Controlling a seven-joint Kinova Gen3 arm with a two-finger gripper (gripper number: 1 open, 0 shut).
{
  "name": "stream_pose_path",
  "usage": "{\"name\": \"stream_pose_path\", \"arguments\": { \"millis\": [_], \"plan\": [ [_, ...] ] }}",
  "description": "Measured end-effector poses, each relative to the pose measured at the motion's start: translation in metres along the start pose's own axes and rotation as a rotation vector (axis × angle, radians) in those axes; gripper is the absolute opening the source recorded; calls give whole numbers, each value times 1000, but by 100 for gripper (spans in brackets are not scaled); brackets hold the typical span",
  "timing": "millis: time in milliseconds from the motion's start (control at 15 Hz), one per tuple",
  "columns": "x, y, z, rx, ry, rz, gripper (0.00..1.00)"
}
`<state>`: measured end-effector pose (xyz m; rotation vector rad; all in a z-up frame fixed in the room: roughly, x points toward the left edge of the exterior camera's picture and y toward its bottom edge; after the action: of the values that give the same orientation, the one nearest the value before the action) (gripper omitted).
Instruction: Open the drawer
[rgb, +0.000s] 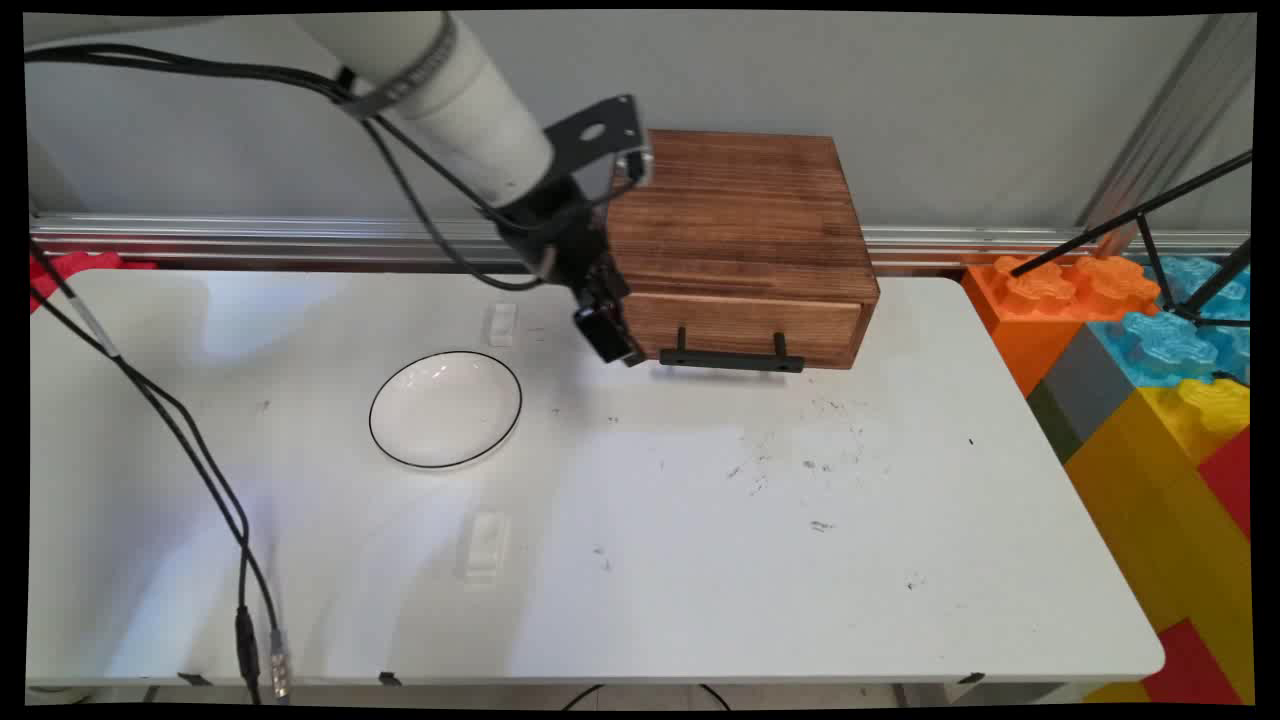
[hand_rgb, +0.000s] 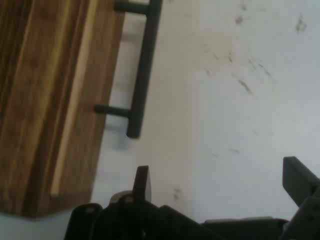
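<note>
A brown wooden drawer box (rgb: 745, 240) stands at the back of the white table (rgb: 700, 560). Its front drawer carries a black bar handle (rgb: 732, 357). My black gripper (rgb: 612, 342) hangs low at the box's front left corner, just left of the handle's left end. In the hand view the gripper (hand_rgb: 220, 182) is open, its two fingertips (hand_rgb: 142, 181) wide apart over bare table. The handle (hand_rgb: 142, 70) and the wooden drawer front (hand_rgb: 55, 100) lie ahead and to the left, untouched. Nothing is between the fingers.
A white bowl with a dark rim (rgb: 446, 408) sits left of the gripper. Two small white blocks lie on the table, one behind the bowl (rgb: 501, 324) and one nearer the front (rgb: 485, 545). Large coloured toy bricks (rgb: 1150, 380) stand beyond the right edge. Black cables (rgb: 200, 470) hang at the left.
</note>
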<state>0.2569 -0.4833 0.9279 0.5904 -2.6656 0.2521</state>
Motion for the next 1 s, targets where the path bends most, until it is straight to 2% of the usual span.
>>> {"name": "stream_pose_path", "arguments": {
  "millis": [467,1000],
  "plan": [
    [27,-1,57,35,13,117,100],
    [36,-4,122,59,18,188,100]
  ]
}}
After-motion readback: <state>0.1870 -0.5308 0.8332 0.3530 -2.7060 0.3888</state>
